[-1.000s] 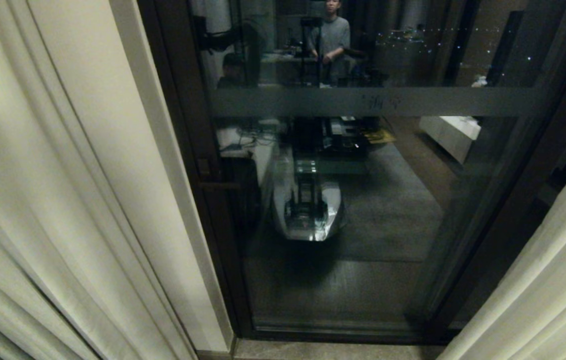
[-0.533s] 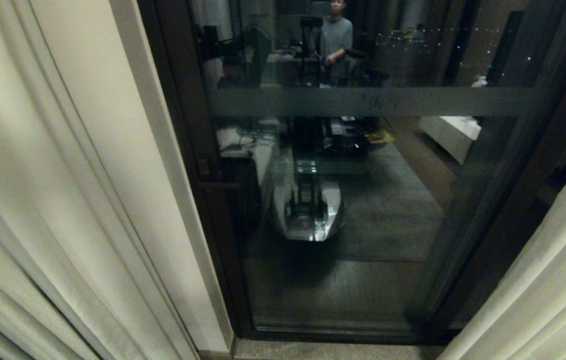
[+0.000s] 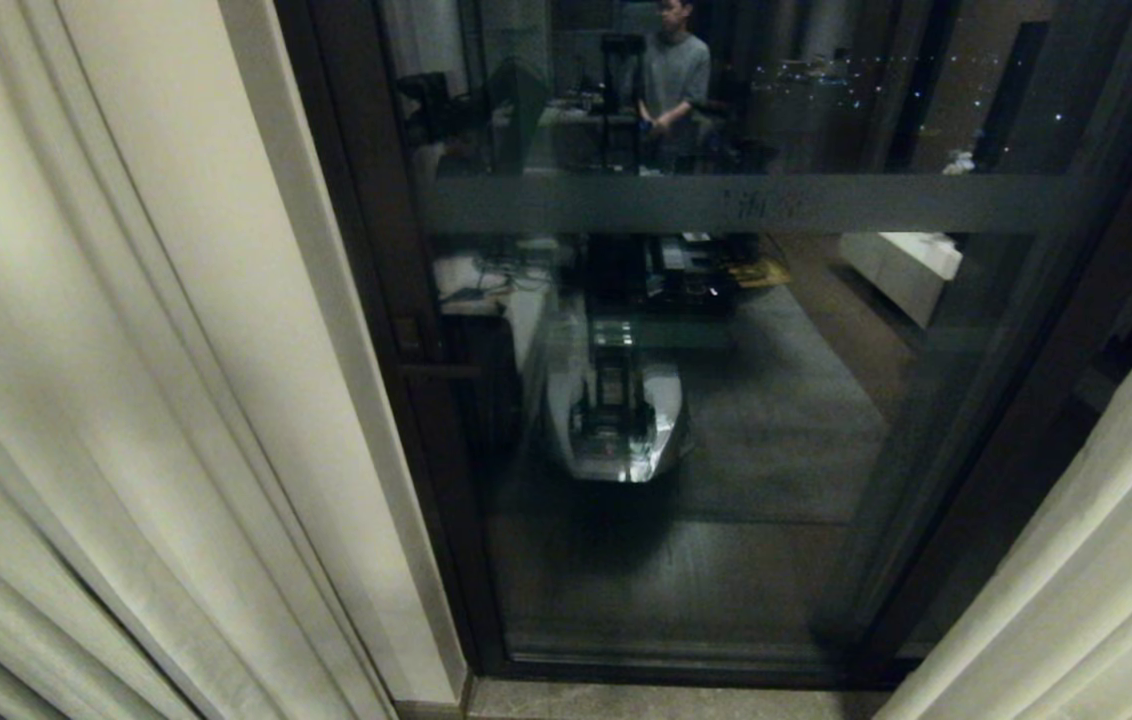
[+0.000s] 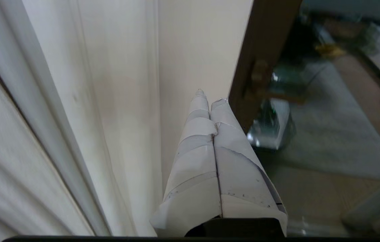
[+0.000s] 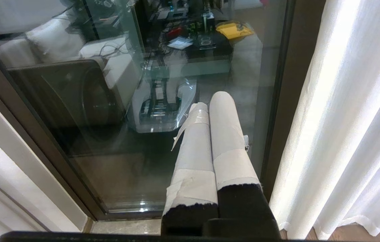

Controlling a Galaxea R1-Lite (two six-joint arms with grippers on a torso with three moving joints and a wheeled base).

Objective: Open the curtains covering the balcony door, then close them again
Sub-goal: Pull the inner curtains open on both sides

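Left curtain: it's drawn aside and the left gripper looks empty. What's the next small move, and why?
Probably open the left gripper and ease it toward the left curtain's inner edge to regrip. Its fingers are pressed together on nothing beside the wall, the balcony door stands uncovered, and closing remains.

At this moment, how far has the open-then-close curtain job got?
Opening looks done: the left curtain and right curtain hang at the sides, the balcony door bare. In hand: nothing; the left gripper and right gripper are shut on nothing. Closing both remains.
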